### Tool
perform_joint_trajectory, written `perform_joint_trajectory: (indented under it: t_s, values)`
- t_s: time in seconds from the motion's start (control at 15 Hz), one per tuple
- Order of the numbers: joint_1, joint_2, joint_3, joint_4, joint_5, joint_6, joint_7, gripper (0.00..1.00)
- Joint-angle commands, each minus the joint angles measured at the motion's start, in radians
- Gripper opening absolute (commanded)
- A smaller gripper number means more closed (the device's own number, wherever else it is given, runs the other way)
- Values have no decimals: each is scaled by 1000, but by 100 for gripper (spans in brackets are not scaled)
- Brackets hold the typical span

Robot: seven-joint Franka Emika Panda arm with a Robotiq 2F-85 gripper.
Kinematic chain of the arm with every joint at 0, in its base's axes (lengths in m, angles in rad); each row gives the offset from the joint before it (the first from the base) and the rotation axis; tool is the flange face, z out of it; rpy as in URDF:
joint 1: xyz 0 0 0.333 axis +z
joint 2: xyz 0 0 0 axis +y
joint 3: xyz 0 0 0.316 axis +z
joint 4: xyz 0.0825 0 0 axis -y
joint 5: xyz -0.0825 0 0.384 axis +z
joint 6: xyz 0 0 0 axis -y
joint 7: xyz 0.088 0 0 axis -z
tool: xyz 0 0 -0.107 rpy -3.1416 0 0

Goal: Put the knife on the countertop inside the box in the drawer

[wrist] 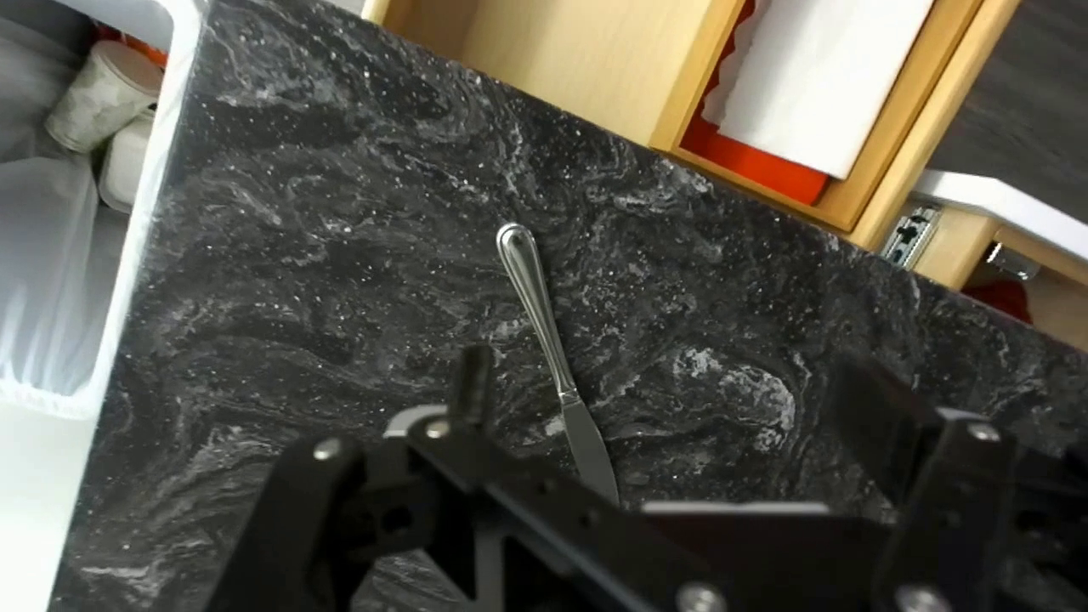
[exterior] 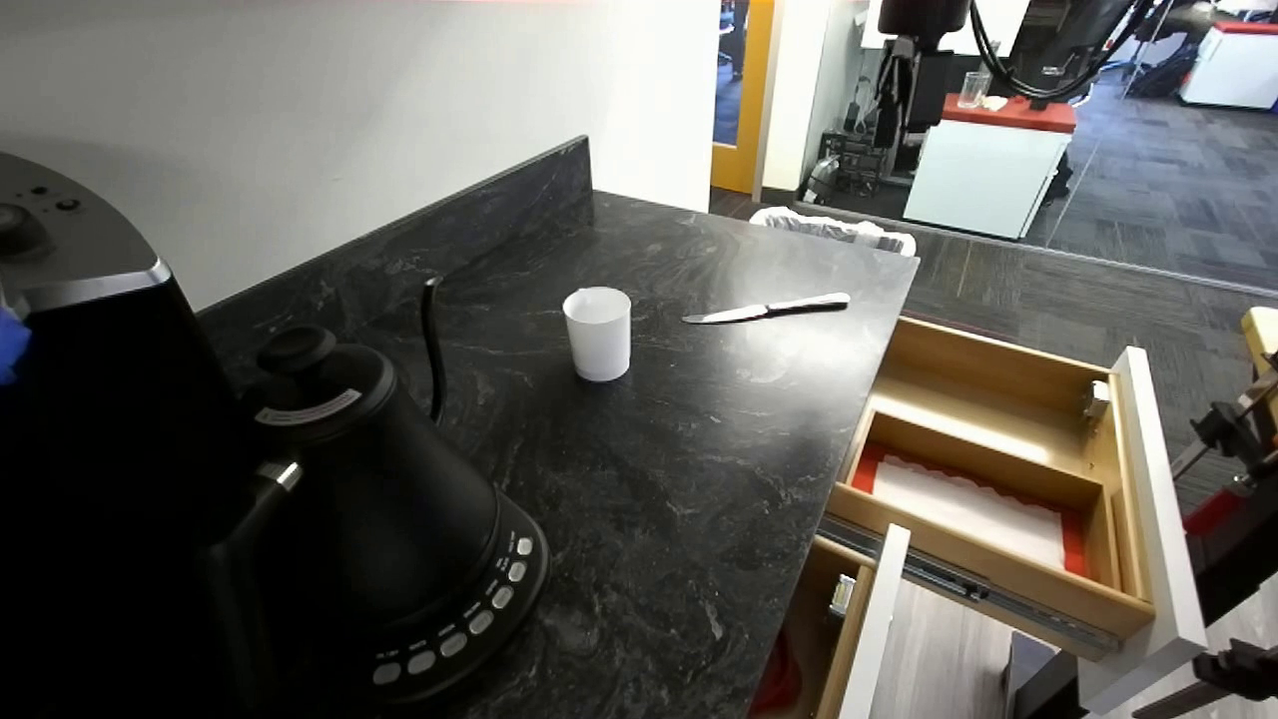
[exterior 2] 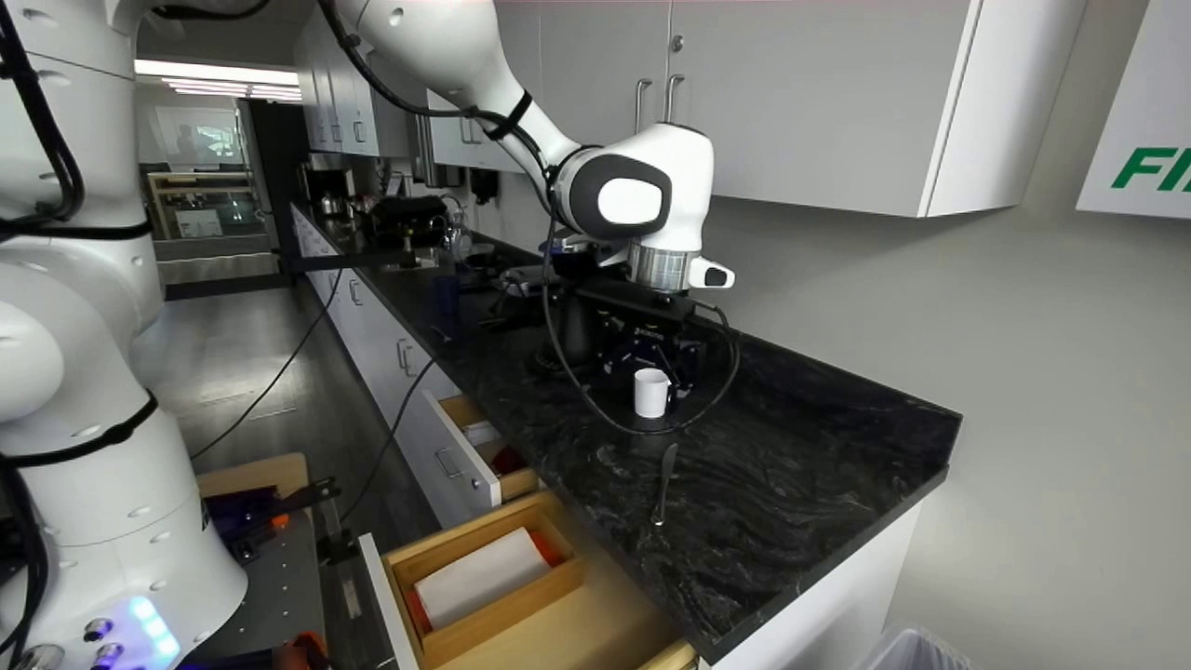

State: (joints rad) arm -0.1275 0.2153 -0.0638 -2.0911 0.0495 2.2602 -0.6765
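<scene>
– The claw (wrist: pixel 667 382) is the nearest thing in the wrist view, its two fingers (wrist: pixel 472 387) spread wide
– And where's the knife (wrist: pixel 544 314)?
– Flat on the dark, pale-veined surface (wrist: pixel 340 280), apart from the claw, silvery from end to end. Its handle points towards the edge where the drawer (exterior 2: pixel 568 637) is
– Is that drawer open?
– Open, yes, and lower than the surface. The wooden box (exterior 2: pixel 521 605) sits in it, with a flat white sheet (wrist: pixel 824 76) inside and a red lining (wrist: pixel 756 163) showing at the sheet's ends
– What else shares the surface?
– In an exterior view, a white cup (exterior: pixel 601 340) stands upright near the blade end of the knife, and a black kettle (exterior: pixel 379 489) well apart from it
– And the arm (exterior 2: pixel 642 200)?
– White, bent out over the surface in an exterior view, with the claw hanging at its end
</scene>
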Motion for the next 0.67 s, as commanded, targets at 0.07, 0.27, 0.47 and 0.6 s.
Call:
perform_joint_trajectory:
  t_s: [0.07,0.27,0.47,0.6]
  values:
    - [-22,-1,21,-32,9,8,-132,100]
    - [-19,-4,14,-52,-5,22,-142,100]
    - [-22,58,9,26,-3,0,-121,100]
    - [-16,36,16,-4,-5,-3,-112,100]
